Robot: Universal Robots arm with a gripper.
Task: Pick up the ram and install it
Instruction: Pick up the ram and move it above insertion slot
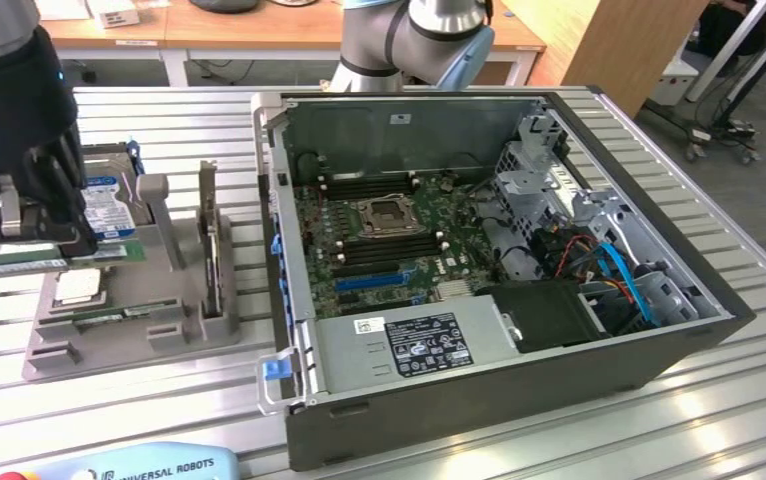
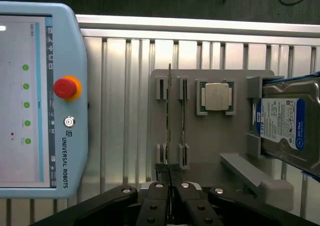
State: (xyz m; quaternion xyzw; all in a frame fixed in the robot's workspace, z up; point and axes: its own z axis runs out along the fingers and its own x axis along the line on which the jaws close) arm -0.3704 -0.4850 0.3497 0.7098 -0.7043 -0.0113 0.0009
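Note:
My black gripper (image 1: 39, 243) is at the exterior view's left, shut on the ram (image 1: 10, 266). The ram is a long green stick held level well above the grey fixture (image 1: 156, 330). In the wrist view the ram (image 2: 170, 121) shows edge-on as a thin line running out from between the fingers (image 2: 157, 201) of my gripper (image 2: 170, 193). A second green stick (image 2: 183, 118) stands in the fixture's slot beside it. The open computer case (image 1: 490, 400) lies to the exterior view's right, its motherboard (image 1: 383, 235) exposed, with long memory slots on both sides of the processor socket (image 1: 386, 215).
On the fixture are a processor chip (image 2: 216, 96) and a silver hard drive with a blue label (image 2: 287, 123). A teach pendant (image 2: 40, 101) lies on the slatted table near the fixture. The case's walls and drive cage (image 1: 543, 170) rise around the motherboard.

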